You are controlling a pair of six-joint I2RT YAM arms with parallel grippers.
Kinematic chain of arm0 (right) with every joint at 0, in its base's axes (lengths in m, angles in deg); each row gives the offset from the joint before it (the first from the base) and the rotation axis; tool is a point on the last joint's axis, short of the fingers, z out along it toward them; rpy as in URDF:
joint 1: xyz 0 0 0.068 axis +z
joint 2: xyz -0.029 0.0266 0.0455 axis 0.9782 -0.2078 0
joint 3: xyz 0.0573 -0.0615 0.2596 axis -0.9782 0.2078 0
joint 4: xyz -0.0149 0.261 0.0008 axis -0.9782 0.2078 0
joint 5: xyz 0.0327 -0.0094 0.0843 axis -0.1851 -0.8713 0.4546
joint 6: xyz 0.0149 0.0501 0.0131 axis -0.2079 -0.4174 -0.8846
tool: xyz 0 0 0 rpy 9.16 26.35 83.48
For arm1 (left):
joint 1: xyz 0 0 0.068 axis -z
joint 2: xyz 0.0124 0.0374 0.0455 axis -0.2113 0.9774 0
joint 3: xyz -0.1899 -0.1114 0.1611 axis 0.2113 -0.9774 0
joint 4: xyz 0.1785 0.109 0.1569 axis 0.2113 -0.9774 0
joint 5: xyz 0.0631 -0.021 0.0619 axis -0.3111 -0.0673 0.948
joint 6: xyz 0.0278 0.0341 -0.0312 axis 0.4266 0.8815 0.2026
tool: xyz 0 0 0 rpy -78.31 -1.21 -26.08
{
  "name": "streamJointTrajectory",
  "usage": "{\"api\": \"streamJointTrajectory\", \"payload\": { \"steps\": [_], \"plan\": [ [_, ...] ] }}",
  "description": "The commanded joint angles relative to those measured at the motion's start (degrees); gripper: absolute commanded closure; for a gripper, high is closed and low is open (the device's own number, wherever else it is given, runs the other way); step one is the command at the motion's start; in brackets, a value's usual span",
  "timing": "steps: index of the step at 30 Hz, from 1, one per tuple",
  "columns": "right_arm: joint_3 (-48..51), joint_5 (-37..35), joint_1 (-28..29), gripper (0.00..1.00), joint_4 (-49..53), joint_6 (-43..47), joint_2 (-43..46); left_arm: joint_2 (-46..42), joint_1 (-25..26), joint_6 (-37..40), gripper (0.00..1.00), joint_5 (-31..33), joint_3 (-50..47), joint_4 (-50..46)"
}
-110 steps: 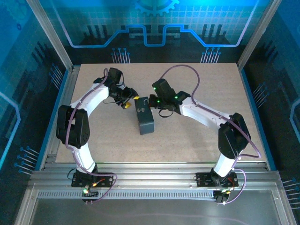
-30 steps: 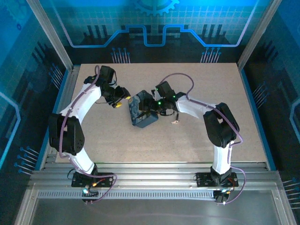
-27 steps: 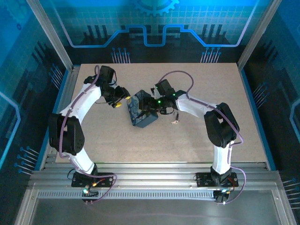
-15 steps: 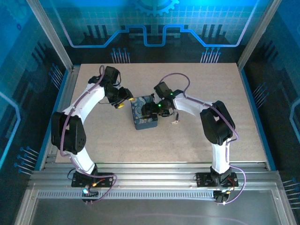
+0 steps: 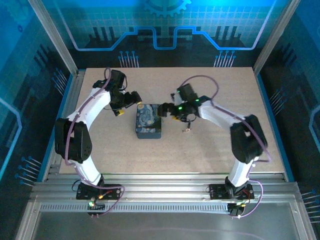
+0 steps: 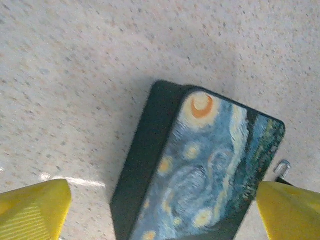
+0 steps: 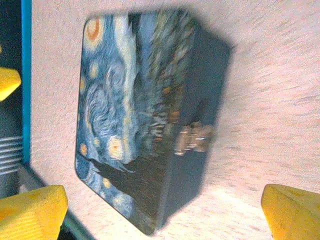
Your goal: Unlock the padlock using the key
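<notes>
Beige speckled table (image 5: 225,90), blue walls (image 5: 225,30); left pincer (image 6: 162,209) and right pincer (image 7: 162,210) gape beside painted box (image 5: 148,121).

Count's quick from here: one painted box (image 5: 148,121), centre of the frame, and one tiny key (image 5: 187,130) just right of it. One bench (image 5: 215,150) under both. Two arms, the left arm (image 5: 90,107) and the right arm (image 5: 220,116), so two sets of jaws. Yellow fingertips (image 6: 32,207), two per set, four all told.
</notes>
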State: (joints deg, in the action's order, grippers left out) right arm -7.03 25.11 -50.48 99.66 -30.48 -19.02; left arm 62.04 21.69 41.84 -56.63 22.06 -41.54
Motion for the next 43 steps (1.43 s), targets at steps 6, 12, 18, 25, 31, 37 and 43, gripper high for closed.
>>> {"api": "streamJointTrajectory", "payload": {
  "steps": [6,12,18,25,31,37,43],
  "plan": [
    [20.76,-29.53,-12.25,0.0,-6.34,20.69,19.66,-10.97,-3.88,17.89,0.01,19.36,-19.76,26.62],
    [35.17,-31.38,-20.17,0.0,-21.81,28.94,30.47,-15.56,-4.57,33.54,0.01,25.14,-42.48,61.05],
    [45.0,-33.44,-25.94,0.0,-37.11,30.3,31.24,-13.39,-4.73,37.01,0.01,20.89,-56.18,87.34],
    [51.66,-30.51,-26.05,0.0,-60.74,31.28,24.42,-10.42,-7.65,35.48,0.01,14.94,-64.39,104.46],
    [52.15,-31.48,-22.51,0.0,-74.81,34.42,11.9,-10.76,-7.74,35.03,0.01,15.69,-62.75,101.13],
    [49.46,-32.05,-22.38,0.0,-68.87,33.71,12.43,-10.62,-7.74,35.33,0.01,14.9,-62.66,101.16],
    [49.52,-32.08,-22.38,0.0,-68.94,33.72,12.39,-10.82,-9.06,34.87,0.01,11.38,-62.27,100.07]
  ]
}}
